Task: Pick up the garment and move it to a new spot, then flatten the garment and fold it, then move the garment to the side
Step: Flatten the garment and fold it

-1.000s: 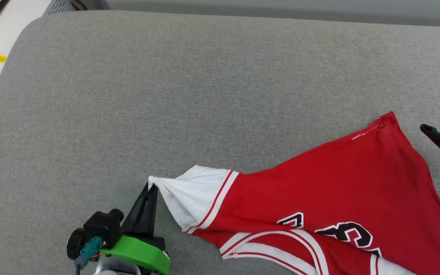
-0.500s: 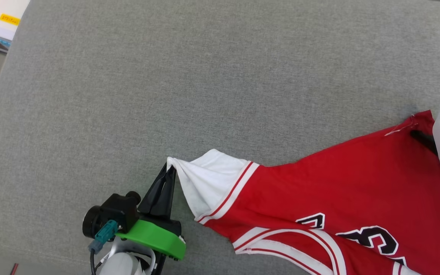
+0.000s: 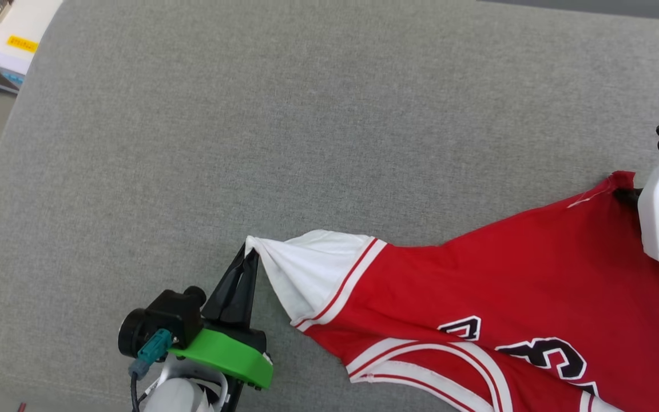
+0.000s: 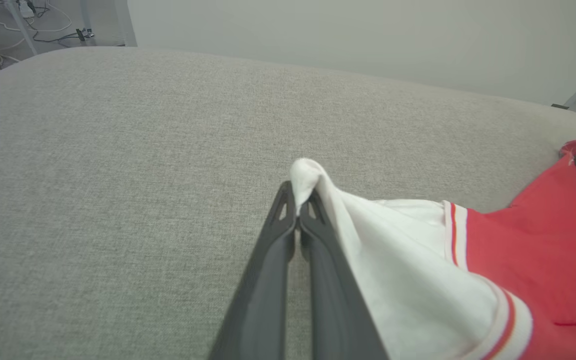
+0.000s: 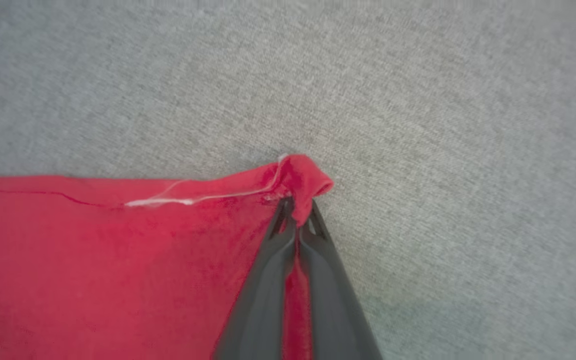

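Left pincer [image 3: 247, 252], low at the head view's left, is clamped on the tip of the garment's [image 3: 478, 286] white sleeve. Farther, at the right edge, right pincer [image 5: 298, 207] pinches a red hem corner. The garment lies spread between them on grey upholstery [image 3: 249, 114].

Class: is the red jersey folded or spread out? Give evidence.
Spread: the jersey stretches between left gripper, shut on its white sleeve, and right gripper, shut on a red corner.

left claw [image 3: 247, 253] clamped shut at lower left; right claw [image 5: 298, 209] shut, wrist seemingly bent downward.
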